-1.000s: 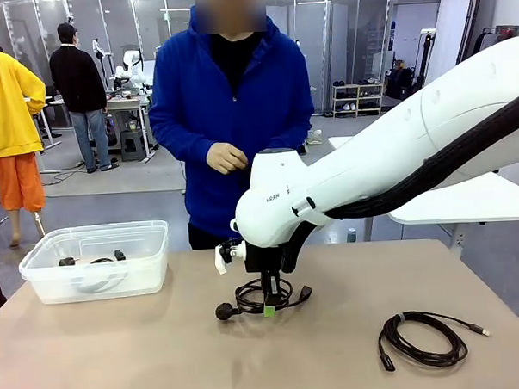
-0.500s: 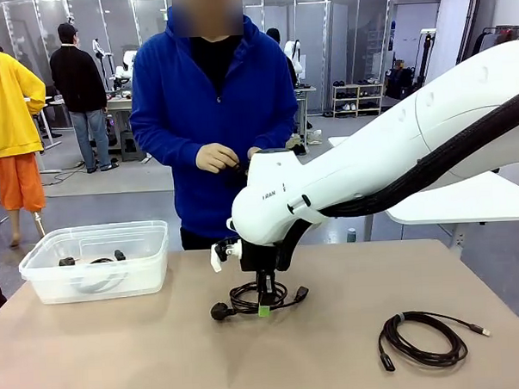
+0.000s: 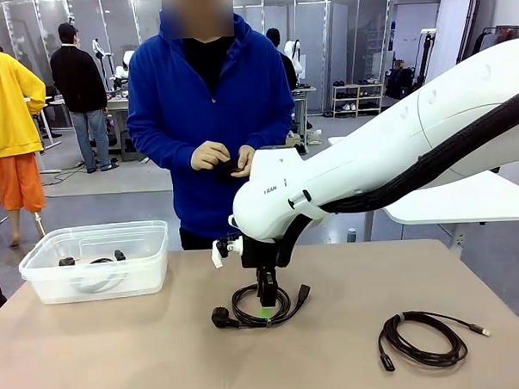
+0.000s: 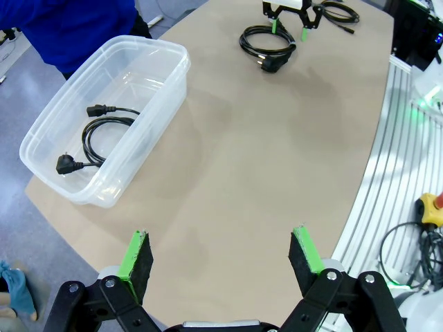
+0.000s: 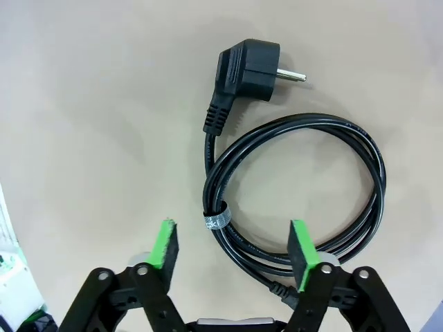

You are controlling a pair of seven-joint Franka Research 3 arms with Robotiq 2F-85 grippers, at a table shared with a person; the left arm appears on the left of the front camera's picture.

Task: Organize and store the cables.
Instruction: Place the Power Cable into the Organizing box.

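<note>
Over the table's middle, the right gripper (image 5: 235, 249) stands wide and empty astride a thin black mains cable (image 5: 379, 176), a flat round coil bound by clear tape (image 5: 216, 221), lying on the tan tabletop (image 3: 163, 354); light, limp and springy, it is probably best pinched across the bundled strands at the tape

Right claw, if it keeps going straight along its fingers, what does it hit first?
Likely the cable: its taped stretch lies in line with the open right claw, with the table just beneath.
</note>
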